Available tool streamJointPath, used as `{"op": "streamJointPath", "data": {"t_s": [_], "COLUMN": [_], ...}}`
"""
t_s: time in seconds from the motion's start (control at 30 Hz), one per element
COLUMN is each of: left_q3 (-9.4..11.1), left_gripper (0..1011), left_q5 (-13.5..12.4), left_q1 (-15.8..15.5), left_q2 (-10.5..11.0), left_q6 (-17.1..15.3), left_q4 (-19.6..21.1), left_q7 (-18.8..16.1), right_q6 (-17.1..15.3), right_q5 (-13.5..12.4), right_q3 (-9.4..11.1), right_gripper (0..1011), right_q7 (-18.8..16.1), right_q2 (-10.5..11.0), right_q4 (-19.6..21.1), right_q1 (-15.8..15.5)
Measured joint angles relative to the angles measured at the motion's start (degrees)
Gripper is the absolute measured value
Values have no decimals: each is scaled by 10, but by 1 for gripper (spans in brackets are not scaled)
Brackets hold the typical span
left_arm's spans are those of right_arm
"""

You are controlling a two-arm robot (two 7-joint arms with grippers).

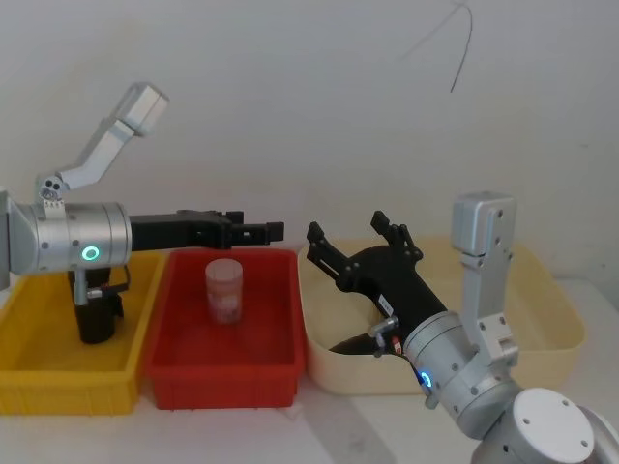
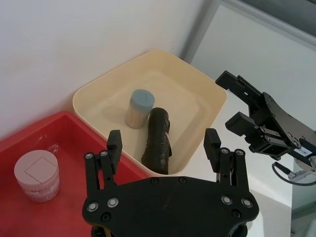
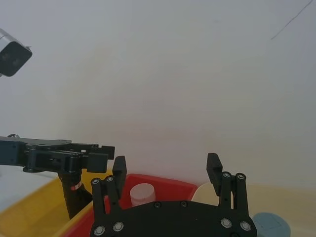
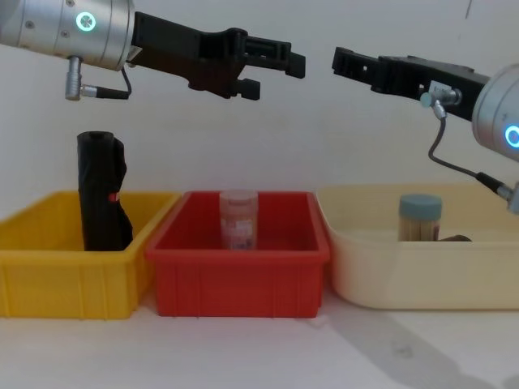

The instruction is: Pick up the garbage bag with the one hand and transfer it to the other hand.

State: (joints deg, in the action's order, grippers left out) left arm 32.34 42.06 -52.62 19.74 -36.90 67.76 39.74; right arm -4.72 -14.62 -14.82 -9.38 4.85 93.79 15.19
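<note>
Your left end effector (image 4: 280, 69) and right end effector (image 4: 345, 61) hover open and empty, tips facing; the garbage bag (image 2: 158, 140) lies below them in the cream tub (image 2: 207, 89), beside a blue-lidded jar (image 2: 139, 108).

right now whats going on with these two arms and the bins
Nothing is held yet. The left gripper, on the green-ringed wrist, and the right gripper, on the blue-ringed wrist, hover open and empty above the bins, tips facing each other. The garbage bag lies in the cream bin beside a blue-lidded jar. A similar black roll stands upright in the yellow bin, and a pink-lidded jar sits in the red bin.
</note>
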Motion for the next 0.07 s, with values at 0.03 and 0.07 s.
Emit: {"op": "streamJointPath", "data": {"t_s": [0.03, 0.07], "left_q3": [0, 0], "left_gripper": [1001, 1001], "left_q5": [0, 0], "left_q1": [0, 0], "left_q2": [0, 0], "left_q6": [0, 0], "left_q4": [0, 0], "left_q7": [1, 1], "right_q6": [0, 0], "right_q5": [0, 0], "right_q3": [0, 0], "right_gripper": [999, 1000], "right_q7": [0, 0], "right_q2": [0, 0], "right_q4": [0, 0], "right_q1": [0, 0]}}
